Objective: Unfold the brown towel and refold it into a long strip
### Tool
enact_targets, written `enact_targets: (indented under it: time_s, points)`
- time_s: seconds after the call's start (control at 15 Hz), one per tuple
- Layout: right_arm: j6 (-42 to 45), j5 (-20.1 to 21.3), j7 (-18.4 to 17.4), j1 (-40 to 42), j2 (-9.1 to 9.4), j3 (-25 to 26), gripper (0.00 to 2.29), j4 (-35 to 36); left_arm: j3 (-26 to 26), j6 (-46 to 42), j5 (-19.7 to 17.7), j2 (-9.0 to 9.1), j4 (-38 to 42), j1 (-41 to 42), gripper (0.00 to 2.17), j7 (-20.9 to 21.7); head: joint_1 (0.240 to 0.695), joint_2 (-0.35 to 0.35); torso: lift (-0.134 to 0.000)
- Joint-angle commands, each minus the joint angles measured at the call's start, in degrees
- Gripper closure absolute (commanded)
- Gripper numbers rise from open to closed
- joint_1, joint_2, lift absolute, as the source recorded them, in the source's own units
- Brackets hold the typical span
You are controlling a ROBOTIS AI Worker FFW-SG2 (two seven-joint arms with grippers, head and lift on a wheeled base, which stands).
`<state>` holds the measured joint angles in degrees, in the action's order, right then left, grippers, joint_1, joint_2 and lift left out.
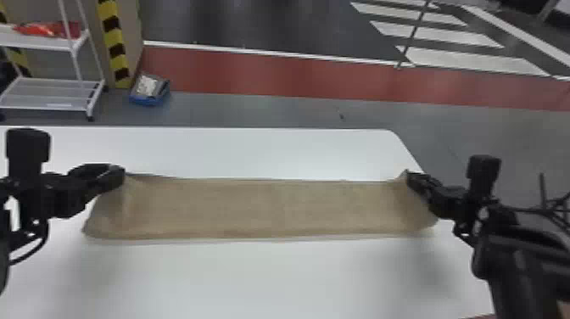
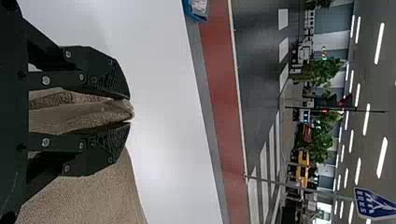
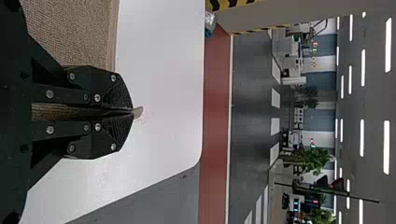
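At the towel's far left corner, there's the left gripper (image 1: 121,173), and it has hold of the fabric! Up close in its wrist view, a thick bunched fold fills the space between the two black fingers, right out to the tips. Over to the far right corner now, and the right gripper (image 1: 410,176) has its catch too, fingers pressed together, a little tip of cloth poking out past them.

Between the pair runs the brown towel (image 1: 263,208), one long, narrow band stretched from left to right, its far edge almost straight, both ends slanting outward from the held corners toward the near side. Some creases show at the left end, while the middle looks smooth. Beneath it all, the white table (image 1: 254,280), with the towel's right end close to the table's right side.

Beyond the table, a blue bin (image 1: 146,101) sits on the floor beside a column with yellow and black stripes (image 1: 112,38). Left of that stands a white wire rack (image 1: 51,80), something red (image 1: 44,29) on its upper shelf, and a red band (image 1: 271,74) crosses the floor behind.
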<state>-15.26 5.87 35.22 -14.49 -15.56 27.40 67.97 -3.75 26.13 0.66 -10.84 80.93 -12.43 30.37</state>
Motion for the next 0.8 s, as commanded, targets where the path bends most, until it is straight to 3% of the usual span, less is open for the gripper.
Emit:
enact_targets:
  time_s: [0.0,0.13,0.2,0.27,0.4,0.53,0.73]
  points:
    - [0.53,0.02,-0.59,-0.1,-0.17,0.55,0.75,0.06,-2.49,-0.15,-0.05,-0.41,1.6,1.18,0.0,0.3,0.695,-0.214,-0.123]
    - [0.88,-0.07,-1.03,0.08,-0.26,0.99,0.6,-0.03,-5.04,0.2,-0.23,-0.68,4.15,3.55,0.02,0.65,0.695,-0.208,-0.123]
    - [1.23,-0.16,-1.3,0.17,-0.26,1.43,0.33,0.06,-5.48,0.2,-0.23,-0.76,5.46,4.61,0.02,0.65,0.695,-0.203,-0.123]
    - [1.58,-0.33,-1.3,0.34,-0.26,1.52,0.2,0.06,-6.89,0.38,-0.31,-0.76,6.87,6.19,0.02,0.74,0.695,-0.195,-0.123]
    - [1.58,-0.77,-1.3,0.78,-0.17,2.22,0.17,0.67,-8.38,4.07,-1.37,-0.94,9.33,8.3,0.03,2.32,0.695,-0.189,-0.123]
    - [1.41,-1.04,-1.3,1.13,-0.26,2.4,0.17,0.85,-10.05,6.18,-5.32,-0.85,10.03,9.62,0.03,3.38,0.695,-0.188,-0.123]
    - [0.0,-3.76,-0.51,4.03,0.0,2.57,0.17,4.45,-11.28,6.53,-8.49,0.03,12.14,11.9,0.03,2.41,0.695,-0.191,-0.123]
